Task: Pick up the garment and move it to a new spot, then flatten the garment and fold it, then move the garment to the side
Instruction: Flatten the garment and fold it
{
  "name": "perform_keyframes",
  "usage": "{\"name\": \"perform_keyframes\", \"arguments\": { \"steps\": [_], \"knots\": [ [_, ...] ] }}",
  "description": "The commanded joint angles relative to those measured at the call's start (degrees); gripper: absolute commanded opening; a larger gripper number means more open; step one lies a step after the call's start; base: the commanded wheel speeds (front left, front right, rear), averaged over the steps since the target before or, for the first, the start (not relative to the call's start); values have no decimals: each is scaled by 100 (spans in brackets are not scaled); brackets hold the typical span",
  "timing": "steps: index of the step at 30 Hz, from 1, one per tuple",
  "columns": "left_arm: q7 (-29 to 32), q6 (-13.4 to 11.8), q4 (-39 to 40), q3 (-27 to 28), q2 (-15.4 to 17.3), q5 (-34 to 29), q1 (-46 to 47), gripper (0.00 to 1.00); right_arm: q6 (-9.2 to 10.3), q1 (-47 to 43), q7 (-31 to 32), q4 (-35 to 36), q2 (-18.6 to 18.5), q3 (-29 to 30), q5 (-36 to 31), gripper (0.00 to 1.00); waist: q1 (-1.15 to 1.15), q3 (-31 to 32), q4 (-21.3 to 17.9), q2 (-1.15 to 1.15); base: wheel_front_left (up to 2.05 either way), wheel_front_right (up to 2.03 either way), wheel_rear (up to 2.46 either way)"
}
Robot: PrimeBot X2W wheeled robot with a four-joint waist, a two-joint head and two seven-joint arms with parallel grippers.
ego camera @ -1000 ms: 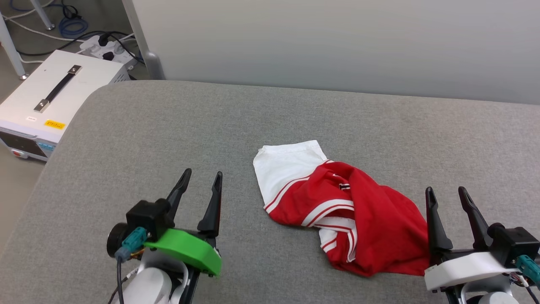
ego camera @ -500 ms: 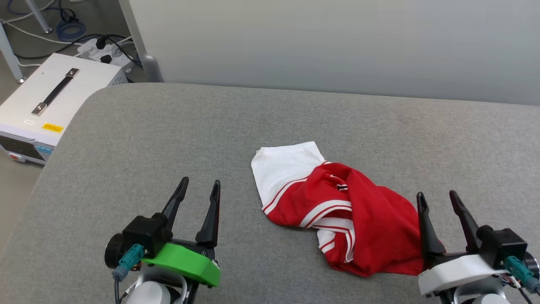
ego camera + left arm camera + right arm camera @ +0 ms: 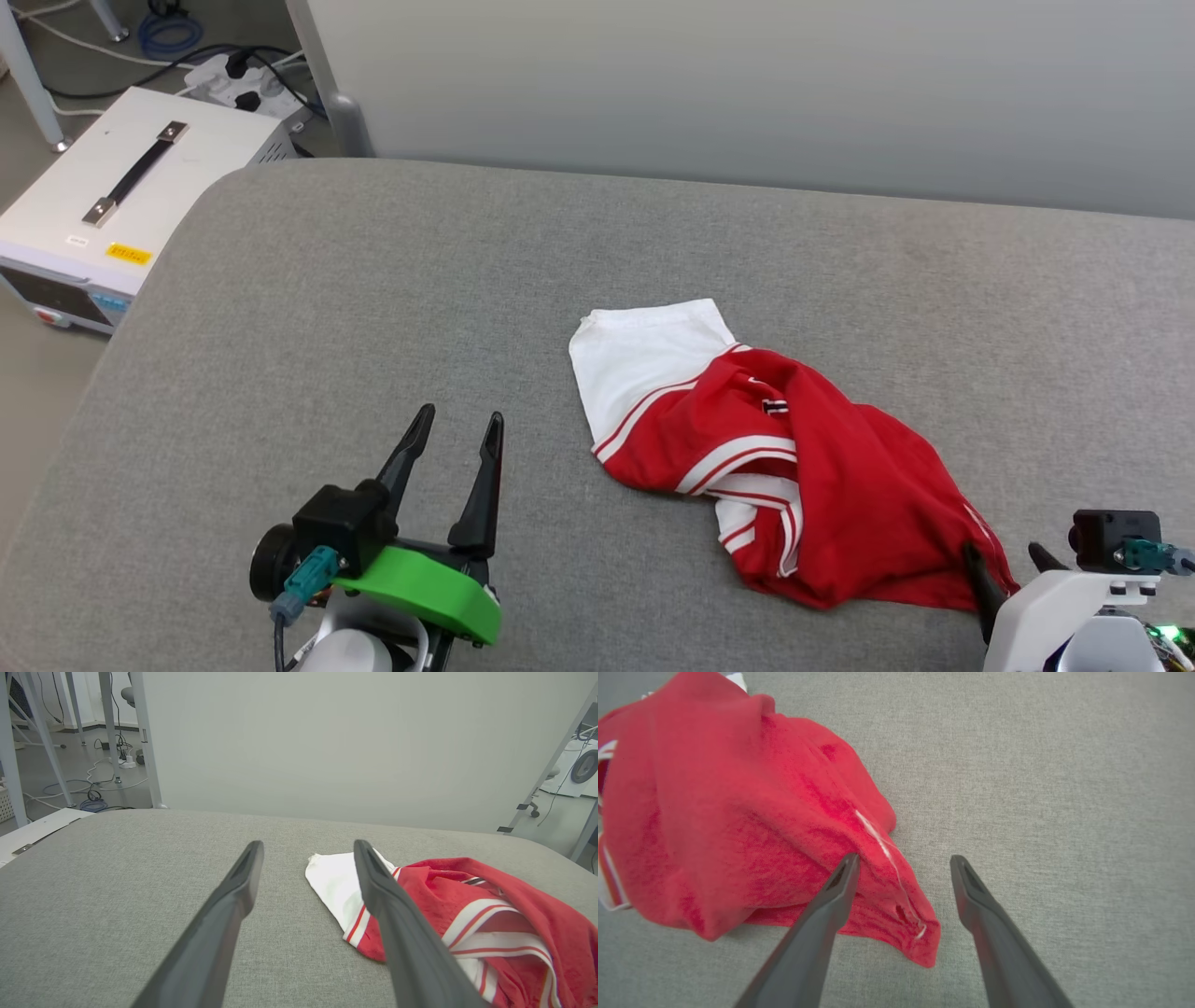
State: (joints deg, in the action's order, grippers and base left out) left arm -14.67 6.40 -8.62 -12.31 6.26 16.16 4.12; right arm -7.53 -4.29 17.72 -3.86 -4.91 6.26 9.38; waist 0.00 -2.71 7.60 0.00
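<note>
On the grey woven counter (image 3: 373, 280), the left pincer (image 3: 461, 413) has its fingers spread wide and holds nothing. Just to its right lies the crumpled garment (image 3: 822, 485): soft red knit, white sleeve, striped trim. The right pincer (image 3: 904, 857), equally spread, straddles the garment's pointed red corner, perhaps brushing it.

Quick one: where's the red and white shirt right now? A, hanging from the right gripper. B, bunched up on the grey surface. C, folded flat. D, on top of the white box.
B: the garment lies crumpled on the grey surface, and the left gripper and right gripper both have open jaws with nothing in them.
</note>
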Motion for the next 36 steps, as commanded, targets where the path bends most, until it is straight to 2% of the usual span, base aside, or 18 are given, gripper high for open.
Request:
{"name": "perform_keyframes", "arguments": {
  "steps": [1,5,13,14,15,16,17,22,26,31,36],
  "knots": [
    [-32,49,-15,25,-48,-49,-31,100,4,-81,228,50,48,62,15,100,0,-98,78,0,0,0,0],
    [-32,76,-27,37,-96,-90,61,100,4,-51,546,24,103,192,35,100,0,-266,169,0,0,0,0],
    [-32,100,-85,101,-145,-136,238,100,4,149,522,-587,163,269,97,100,0,-516,319,0,0,0,0],
    [-32,101,-94,104,-149,-138,250,100,4,161,509,-666,167,259,103,96,0,-525,332,0,0,0,0],
    [-32,103,-104,114,-154,-140,263,100,4,182,465,-748,170,249,113,34,0,-534,341,0,0,0,0],
    [-32,104,-112,123,-157,-140,271,100,4,205,404,-797,174,261,134,5,0,-537,347,0,0,0,0],
    [-32,104,-127,132,-161,-140,279,100,4,230,316,-844,177,276,143,0,0,-530,351,0,0,0,0],
    [-32,107,-194,174,-174,-143,236,100,4,355,-141,-830,181,427,88,0,0,-366,306,0,0,0,0],
    [-32,107,-210,166,-182,-133,154,100,4,487,-471,-486,51,569,33,0,0,-150,225,0,0,0,0],
    [-32,108,-235,139,-193,-123,3,100,4,638,-685,395,-264,663,-9,0,0,206,132,0,0,0,0],
    [-33,108,-219,80,-212,-109,-45,100,4,938,-524,1386,-772,762,-49,0,0,390,167,0,0,0,0]
  ]
}}
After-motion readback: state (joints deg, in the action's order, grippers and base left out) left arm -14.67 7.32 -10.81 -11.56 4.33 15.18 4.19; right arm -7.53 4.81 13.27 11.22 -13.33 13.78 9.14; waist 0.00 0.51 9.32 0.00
